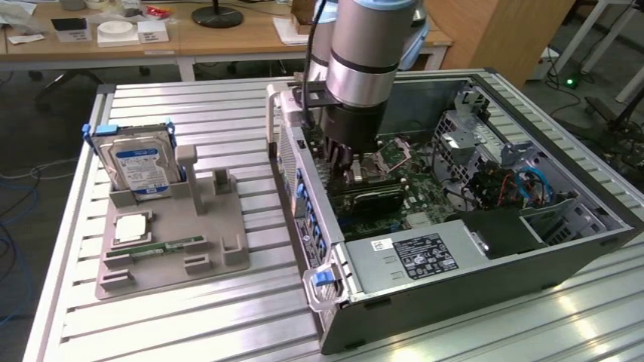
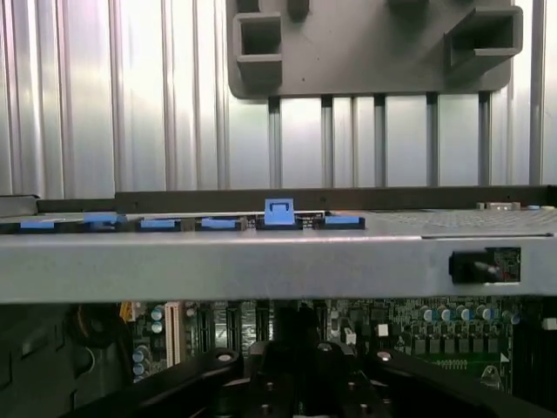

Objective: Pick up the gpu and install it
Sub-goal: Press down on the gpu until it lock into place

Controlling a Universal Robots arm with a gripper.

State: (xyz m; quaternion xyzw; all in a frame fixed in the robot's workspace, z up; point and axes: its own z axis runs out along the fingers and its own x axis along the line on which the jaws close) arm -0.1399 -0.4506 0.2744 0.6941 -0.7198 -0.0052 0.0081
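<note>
The jaws are closed, down inside the open grey computer case (image 1: 563, 249) at the centre of the exterior view. The black gripper (image 1: 348, 172) hangs just above the gpu (image 1: 370, 200), a flat card with a dark cooler face standing on the green motherboard (image 1: 427, 200); whether the fingers still touch it cannot be told. In the wrist view the gripper (image 2: 291, 370) is a dark mass at the bottom centre, with a row of blue slot clips (image 2: 278, 213) on the case wall above it.

A silver power supply box (image 1: 418, 260) with a black-and-white label, too small to read, sits at the case's lower centre. At the exterior view's left, a grey moulded parts holder (image 1: 216, 234) on the ribbed aluminium table (image 1: 231, 121) carries a silver hard drive with a blue-and-white label (image 1: 138, 170), upright, unreadable, and a narrow green memory stick (image 1: 161, 246) lying flat.
</note>
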